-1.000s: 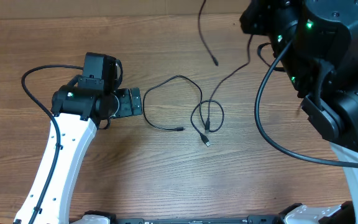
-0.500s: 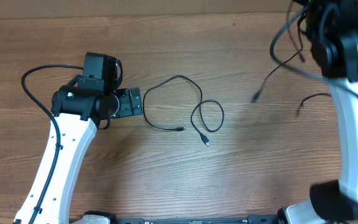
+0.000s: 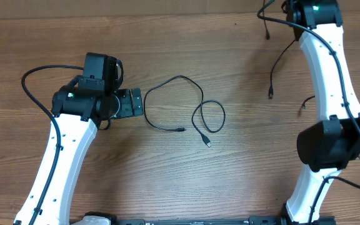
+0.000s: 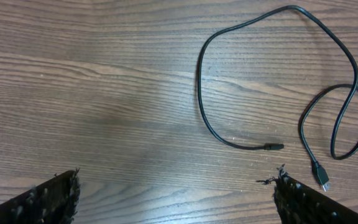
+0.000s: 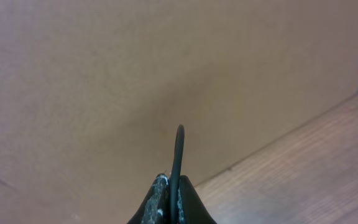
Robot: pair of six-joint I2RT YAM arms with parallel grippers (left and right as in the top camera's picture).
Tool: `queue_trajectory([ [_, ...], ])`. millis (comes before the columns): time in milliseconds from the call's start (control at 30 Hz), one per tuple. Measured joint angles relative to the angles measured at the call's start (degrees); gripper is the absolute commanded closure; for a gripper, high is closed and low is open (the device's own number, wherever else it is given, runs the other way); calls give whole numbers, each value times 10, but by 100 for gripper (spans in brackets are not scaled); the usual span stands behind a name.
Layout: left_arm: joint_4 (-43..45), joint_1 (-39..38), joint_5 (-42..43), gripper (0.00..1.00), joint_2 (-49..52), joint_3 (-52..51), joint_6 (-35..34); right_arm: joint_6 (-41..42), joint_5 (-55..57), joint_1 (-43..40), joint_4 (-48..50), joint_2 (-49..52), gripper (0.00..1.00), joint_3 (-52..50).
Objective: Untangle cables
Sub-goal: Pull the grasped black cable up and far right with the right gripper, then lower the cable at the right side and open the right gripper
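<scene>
Partly done, by the look of it. The right pincer (image 5: 169,186) is clenched on a thin black cable (image 5: 178,155), held high above the far right corner of the desk (image 3: 186,187). Its loose ends (image 3: 272,90) dangle clear of everything else; whether it holds one cord or two I cannot tell. A second cable (image 4: 198,87) lies alone mid-desk, well apart from the lifted one. It crosses itself once in a small loop near its plug end. The left pincer (image 4: 176,180) rests released just beside it, holding nothing. What remains, I judge, is opening that loop and laying down the lifted cable separately.
</scene>
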Motion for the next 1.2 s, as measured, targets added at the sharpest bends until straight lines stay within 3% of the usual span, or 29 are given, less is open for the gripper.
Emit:
queue_trajectory([
  [200,0,0,0,0,0,0,0,0,-8,-32,28,31,96,0],
  [533,0,0,0,0,0,0,0,0,-11,-214,31,100,96,0],
  [767,0,0,0,0,0,0,0,0,-17,-286,12,143,94,0],
  [800,0,0,0,0,0,0,0,0,-19,-299,7,145,85,0],
  [833,0,0,0,0,0,0,0,0,-19,-314,5,145,44,0],
  [867,0,0,0,0,0,0,0,2,-21,-325,5,145,17,0],
  [900,0,0,0,0,0,0,0,2,-25,-344,-2,145,0,0],
  [1200,0,0,0,0,0,0,0,-4,-59,-377,-53,145,0,0],
])
